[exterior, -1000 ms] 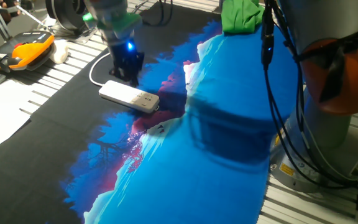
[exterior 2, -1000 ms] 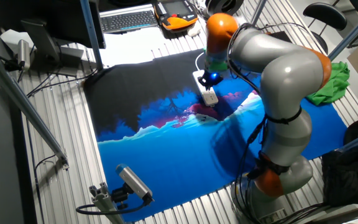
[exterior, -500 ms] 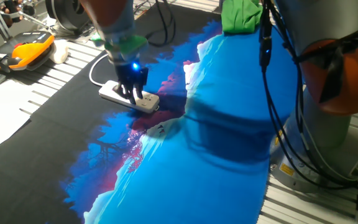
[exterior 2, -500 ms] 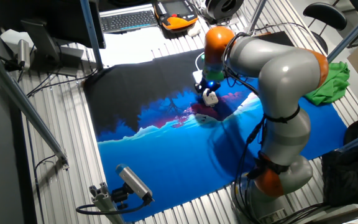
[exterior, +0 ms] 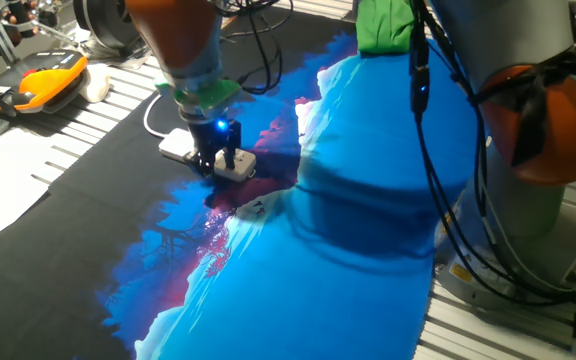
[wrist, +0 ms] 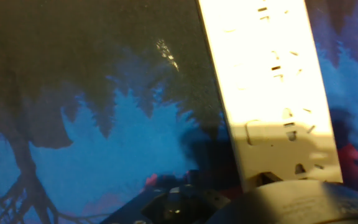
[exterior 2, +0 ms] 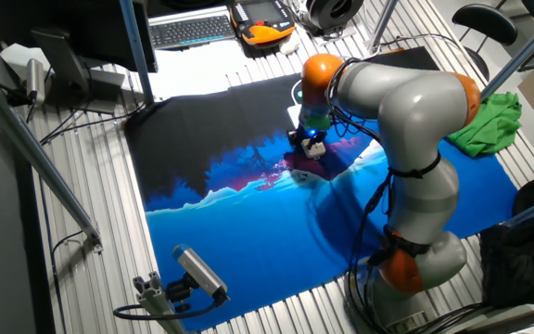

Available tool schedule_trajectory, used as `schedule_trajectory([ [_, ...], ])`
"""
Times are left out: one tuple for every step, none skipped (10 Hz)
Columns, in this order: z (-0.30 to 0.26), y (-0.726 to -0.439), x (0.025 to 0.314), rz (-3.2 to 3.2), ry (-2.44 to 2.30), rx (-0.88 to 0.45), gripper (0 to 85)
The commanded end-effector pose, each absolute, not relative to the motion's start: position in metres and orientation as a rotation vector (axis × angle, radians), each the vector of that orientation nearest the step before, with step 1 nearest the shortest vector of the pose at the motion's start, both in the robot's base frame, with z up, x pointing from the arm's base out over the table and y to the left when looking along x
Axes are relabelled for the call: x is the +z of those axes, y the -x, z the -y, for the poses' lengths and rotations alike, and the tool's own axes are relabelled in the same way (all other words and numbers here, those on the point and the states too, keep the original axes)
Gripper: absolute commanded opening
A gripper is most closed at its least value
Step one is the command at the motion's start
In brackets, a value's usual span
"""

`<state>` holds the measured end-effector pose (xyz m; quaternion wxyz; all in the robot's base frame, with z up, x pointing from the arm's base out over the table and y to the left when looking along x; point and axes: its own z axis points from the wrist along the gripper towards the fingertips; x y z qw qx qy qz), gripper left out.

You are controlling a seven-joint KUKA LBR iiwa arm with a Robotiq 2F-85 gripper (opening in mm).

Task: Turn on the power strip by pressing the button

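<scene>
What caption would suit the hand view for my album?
Close above the white power strip lying on a blue-and-black printed cloth.

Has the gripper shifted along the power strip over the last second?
No, hardly. The gripper has mainly come down toward the power strip, and now stands low over it.

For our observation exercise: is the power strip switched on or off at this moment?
Cannot tell. The gripper sits over the power strip, hiding the button; the hand view is too washed out to show it.
</scene>
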<state>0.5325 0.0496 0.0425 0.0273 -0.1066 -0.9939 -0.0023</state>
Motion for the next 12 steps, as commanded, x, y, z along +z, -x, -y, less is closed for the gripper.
schedule_trajectory([
  [-0.049,-0.531,0.047,3.059,0.333,-0.009,51.0],
  [-0.05,-0.531,0.052,3.048,0.335,-0.009,51.0],
  [-0.052,-0.53,0.058,3.046,0.346,-0.004,51.0],
  [-0.054,-0.53,0.069,3.035,0.358,0.005,51.0],
  [-0.057,-0.529,0.083,3.016,0.374,0.02,51.0],
  [-0.059,-0.527,0.098,3.01,0.374,0.037,34.0],
  [-0.057,-0.523,0.11,3.026,0.343,0.048,34.0],
  [-0.055,-0.519,0.121,3.034,0.297,0.056,17.0],
  [-0.049,-0.516,0.134,3.014,0.228,0.039,0.0],
  [-0.046,-0.514,0.142,3.007,0.19,0.033,0.0],
  [-0.042,-0.511,0.15,3.01,0.164,0.042,0.0],
  [-0.038,-0.508,0.159,3.015,0.151,0.044,0.0],
])
